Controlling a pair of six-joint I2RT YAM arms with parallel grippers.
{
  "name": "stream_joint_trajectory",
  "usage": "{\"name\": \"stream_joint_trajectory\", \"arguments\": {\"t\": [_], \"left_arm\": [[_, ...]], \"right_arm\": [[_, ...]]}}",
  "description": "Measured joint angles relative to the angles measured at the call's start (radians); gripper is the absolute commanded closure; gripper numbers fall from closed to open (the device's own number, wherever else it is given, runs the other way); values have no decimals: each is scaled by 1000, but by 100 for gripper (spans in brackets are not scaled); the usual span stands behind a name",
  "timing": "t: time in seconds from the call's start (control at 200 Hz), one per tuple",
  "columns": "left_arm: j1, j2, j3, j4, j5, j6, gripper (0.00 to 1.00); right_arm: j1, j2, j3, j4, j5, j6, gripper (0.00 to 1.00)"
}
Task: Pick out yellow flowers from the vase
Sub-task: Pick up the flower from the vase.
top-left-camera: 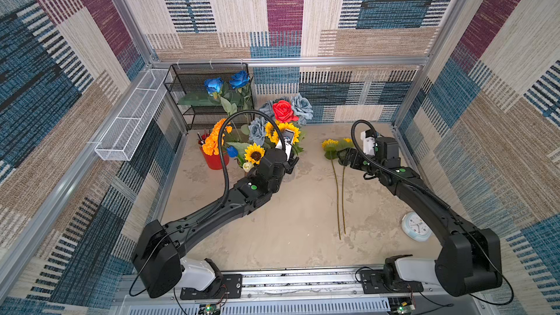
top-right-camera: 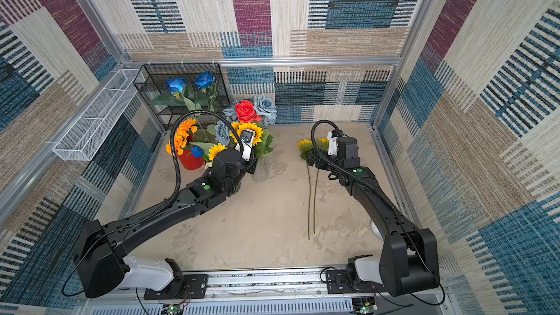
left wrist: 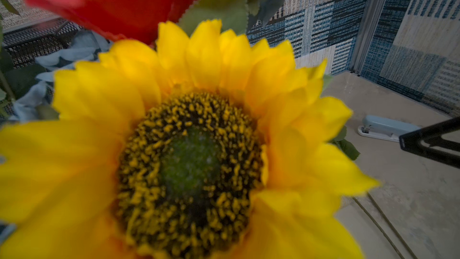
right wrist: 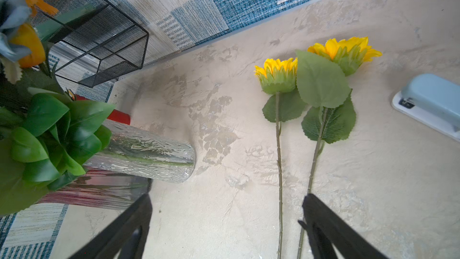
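The clear glass vase holds a mixed bunch with two sunflowers, one at the front and one further back, and a pale yellow tulip bud. My left gripper is pushed into the bunch. A sunflower head fills the left wrist view and hides the fingers. Two more sunflowers lie flat on the table. My right gripper hovers open above their stems. One stem runs between its fingers and the other passes under a finger.
A red rose and grey-blue roses share the vase. A red pot of orange flowers stands to its left. A black mesh rack with blue roses is behind. A white mesh basket, a stapler and a clock are also here.
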State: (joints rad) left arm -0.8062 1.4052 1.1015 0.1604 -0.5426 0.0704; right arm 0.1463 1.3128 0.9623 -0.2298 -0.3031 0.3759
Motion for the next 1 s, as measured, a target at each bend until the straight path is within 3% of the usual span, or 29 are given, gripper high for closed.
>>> {"name": "stream_joint_trajectory", "arguments": {"t": [0.175,0.29,0.411,1.002], "left_arm": [[5,23,5,7,9,-12,65],[5,27,6,10,22,-15,86],[5,25,6,11,22,-15,96],[5,-100,-12,2,26,-15,99]], "right_arm": [[-2,1,0,0,0,0,4],[-2,1,0,0,0,0,4],[-2,1,2,0,-2,0,4],[-1,3,15,-7,-4,0,4]]}}
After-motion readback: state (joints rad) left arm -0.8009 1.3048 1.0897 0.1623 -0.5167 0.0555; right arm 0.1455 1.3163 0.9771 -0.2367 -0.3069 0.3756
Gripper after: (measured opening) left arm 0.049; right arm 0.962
